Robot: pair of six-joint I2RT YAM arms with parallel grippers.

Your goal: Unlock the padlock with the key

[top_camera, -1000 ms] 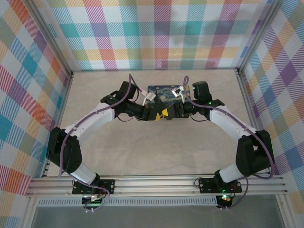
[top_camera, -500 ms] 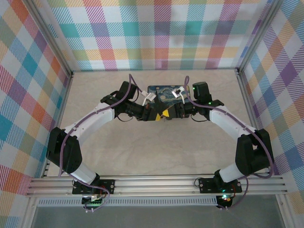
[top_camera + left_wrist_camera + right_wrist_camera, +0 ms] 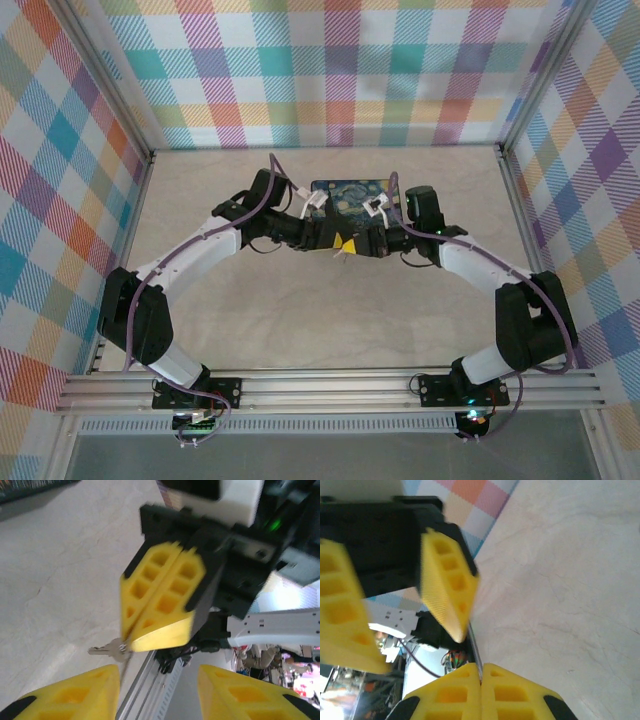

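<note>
In the left wrist view my right gripper (image 3: 134, 636) is shut, and a small silver key (image 3: 107, 650) sticks out to the left from its yellow pads. My left gripper (image 3: 159, 696) stands open just below it, its fingers on either side and off the key. Seen from the right wrist, a thin metal edge of the key (image 3: 475, 652) rises from my shut right gripper (image 3: 481, 679), with the left gripper (image 3: 415, 650) open above it. From above, the left gripper (image 3: 333, 240) and right gripper (image 3: 353, 243) meet tip to tip mid-table. The padlock is hidden.
A blue picture card (image 3: 350, 195) lies on the beige table (image 3: 320, 310) just behind the two grippers. Plaid walls (image 3: 330, 70) close in the back and both sides. An aluminium rail (image 3: 320, 385) runs along the near edge.
My left gripper has opened and let go of the key. The right gripper has shut on the key and shifted slightly down.
</note>
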